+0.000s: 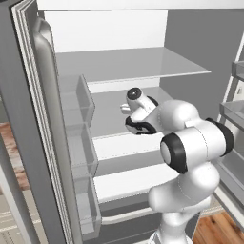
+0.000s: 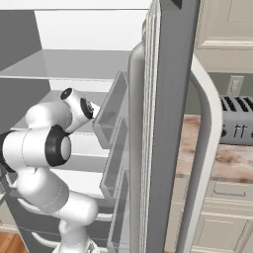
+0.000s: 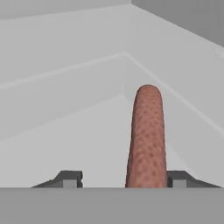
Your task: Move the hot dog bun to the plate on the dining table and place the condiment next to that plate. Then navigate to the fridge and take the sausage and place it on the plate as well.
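One reddish-brown pebbled sausage (image 3: 147, 140), finger-shaped

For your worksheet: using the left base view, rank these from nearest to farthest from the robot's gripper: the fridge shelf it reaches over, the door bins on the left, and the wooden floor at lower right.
1. Fridge shelf, directly under the gripper.
2. Door bins, on the open door to the left.
3. Wooden floor, far below at lower right.

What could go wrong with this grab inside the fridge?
1. In the hand view the sausage sits off-centre, close to the right fingertip and far from the left one, so closing may push or roll it along the shelf.
2. The arm reaches deep into the fridge, between door bins; pulling out carelessly could clip them.
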{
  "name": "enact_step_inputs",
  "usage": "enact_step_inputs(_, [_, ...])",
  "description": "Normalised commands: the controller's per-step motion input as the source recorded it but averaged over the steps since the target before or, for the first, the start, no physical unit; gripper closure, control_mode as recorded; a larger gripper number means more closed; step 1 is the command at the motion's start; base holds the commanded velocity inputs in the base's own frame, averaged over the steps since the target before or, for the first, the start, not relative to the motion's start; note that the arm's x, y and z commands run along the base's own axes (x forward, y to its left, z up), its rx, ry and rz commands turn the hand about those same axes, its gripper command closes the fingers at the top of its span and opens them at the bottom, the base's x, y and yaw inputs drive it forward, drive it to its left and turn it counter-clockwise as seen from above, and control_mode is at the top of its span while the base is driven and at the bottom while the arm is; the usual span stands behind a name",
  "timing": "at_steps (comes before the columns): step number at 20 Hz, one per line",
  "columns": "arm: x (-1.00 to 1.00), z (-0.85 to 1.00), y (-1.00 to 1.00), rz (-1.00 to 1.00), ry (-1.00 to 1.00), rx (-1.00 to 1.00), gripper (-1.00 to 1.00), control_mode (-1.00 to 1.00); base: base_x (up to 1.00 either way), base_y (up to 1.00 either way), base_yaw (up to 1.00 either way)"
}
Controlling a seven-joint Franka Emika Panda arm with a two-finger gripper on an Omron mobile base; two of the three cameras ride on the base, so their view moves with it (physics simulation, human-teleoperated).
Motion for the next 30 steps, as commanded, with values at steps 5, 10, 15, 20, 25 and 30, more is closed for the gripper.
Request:
enact_step_inputs(5, [-0.03,-0.34,0.0,0.0,-0.17,0.0,1.0,-1.0,0.0,0.0,0.0])
enact_step_inputs(10, [-0.36,-0.12,0.01,0.0,-0.32,0.0,1.0,-1.0,0.0,0.0,0.0])
enact_step_inputs(15, [-0.6,0.21,0.07,0.0,-0.11,0.01,1.0,-1.0,0.0,0.0,0.0])
enact_step_inputs(20, [-0.6,0.73,0.08,0.0,0.03,0.0,1.0,-1.0,0.0,0.0,0.0])
enact_step_inputs(25, [-0.57,0.77,0.09,0.0,0.18,0.0,1.0,-1.0,0.0,0.0,0.0])
enact_step_inputs(30, [-0.51,0.67,0.13,0.0,0.3,0.0,1.0,-1.0,0.0,0.0,0.0])
